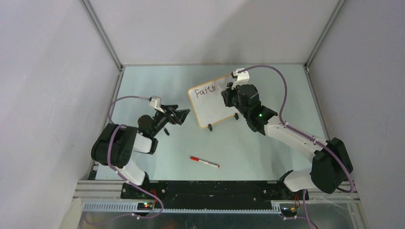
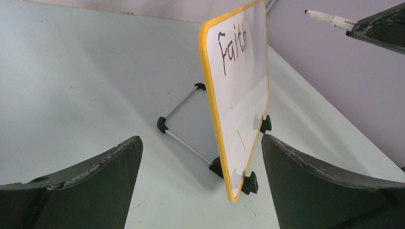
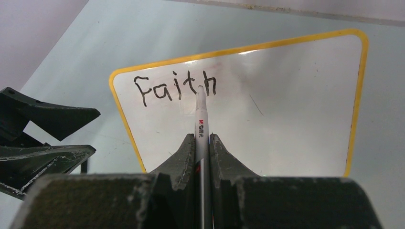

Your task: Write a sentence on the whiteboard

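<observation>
The whiteboard (image 1: 215,107) stands upright on black clip feet mid-table, with a yellow-orange frame. Only the word "Faith" (image 1: 206,90) of the sentence is written on it, at the top left. My right gripper (image 1: 229,98) is shut on a white marker (image 3: 201,119), whose tip is held clear of the board (image 3: 286,105), in front of it near the "h" of the lettering (image 3: 174,88). My left gripper (image 1: 180,114) is open and empty, left of the board's edge (image 2: 210,95). The left wrist view also shows the lettering (image 2: 232,45) and the marker (image 2: 329,19).
A second marker with a red cap (image 1: 204,161) lies on the table near the front. A small black cap (image 1: 166,131) lies by the left arm. Grey walls close in the table on three sides.
</observation>
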You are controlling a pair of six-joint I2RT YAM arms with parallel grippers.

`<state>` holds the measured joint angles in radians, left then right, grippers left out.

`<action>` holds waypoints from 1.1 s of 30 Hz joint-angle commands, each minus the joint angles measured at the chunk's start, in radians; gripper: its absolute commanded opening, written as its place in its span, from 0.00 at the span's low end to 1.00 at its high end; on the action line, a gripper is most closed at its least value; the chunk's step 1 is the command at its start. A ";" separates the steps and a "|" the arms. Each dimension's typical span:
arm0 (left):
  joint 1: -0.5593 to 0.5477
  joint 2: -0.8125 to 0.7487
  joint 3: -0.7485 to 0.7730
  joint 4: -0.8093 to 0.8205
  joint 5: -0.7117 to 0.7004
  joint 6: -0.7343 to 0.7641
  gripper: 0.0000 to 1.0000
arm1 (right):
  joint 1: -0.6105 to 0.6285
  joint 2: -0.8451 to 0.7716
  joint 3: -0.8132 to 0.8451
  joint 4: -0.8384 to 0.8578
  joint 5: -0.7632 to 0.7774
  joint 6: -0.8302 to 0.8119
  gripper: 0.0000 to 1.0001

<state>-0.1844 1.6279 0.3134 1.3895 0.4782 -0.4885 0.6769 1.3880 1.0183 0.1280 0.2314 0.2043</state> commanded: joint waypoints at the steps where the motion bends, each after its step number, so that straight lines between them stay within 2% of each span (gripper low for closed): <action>1: 0.010 -0.036 -0.008 0.114 -0.037 -0.009 1.00 | 0.004 -0.039 -0.003 0.061 0.029 -0.020 0.00; 8: 0.008 0.004 0.039 0.096 0.031 -0.039 0.99 | -0.005 -0.042 -0.003 0.052 0.044 -0.021 0.00; 14: 0.003 0.040 0.092 0.062 0.094 -0.059 0.98 | -0.037 -0.061 -0.027 0.067 -0.004 0.008 0.00; 21: 0.000 0.066 0.143 -0.029 0.096 -0.049 0.99 | -0.057 -0.083 -0.047 0.077 -0.043 0.025 0.00; 30: -0.001 0.120 0.212 -0.035 0.137 -0.078 0.99 | -0.064 -0.080 -0.049 0.085 -0.080 0.031 0.00; 33: -0.001 0.127 0.229 -0.052 0.147 -0.072 0.91 | -0.065 -0.078 -0.049 0.087 -0.086 0.031 0.00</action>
<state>-0.1822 1.7451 0.5022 1.3319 0.5903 -0.5598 0.6174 1.3323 0.9665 0.1566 0.1642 0.2287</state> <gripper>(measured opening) 0.969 0.145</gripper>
